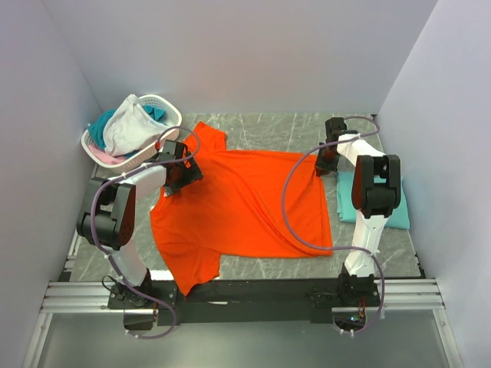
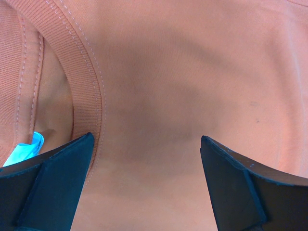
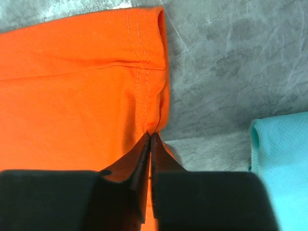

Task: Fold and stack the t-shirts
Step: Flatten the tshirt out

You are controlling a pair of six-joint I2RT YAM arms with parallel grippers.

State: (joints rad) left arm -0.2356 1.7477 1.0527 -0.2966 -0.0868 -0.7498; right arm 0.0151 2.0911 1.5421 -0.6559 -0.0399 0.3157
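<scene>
Crosswise, orange t-shirt [image 1: 245,207] with collar leftward; right pincer [image 3: 150,137] tight on its hem, left pincer [image 2: 147,144] agape.

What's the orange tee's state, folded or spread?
Spread. The orange tee lies flat on the table, both sleeves out, no fold over the body.

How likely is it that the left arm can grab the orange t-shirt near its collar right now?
Probably yes. On the left arm the jaws stand wide open just above the orange t-shirt, its ribbed collar beside one jaw and nothing in between. Whether they already touch the cloth is unclear.
</scene>
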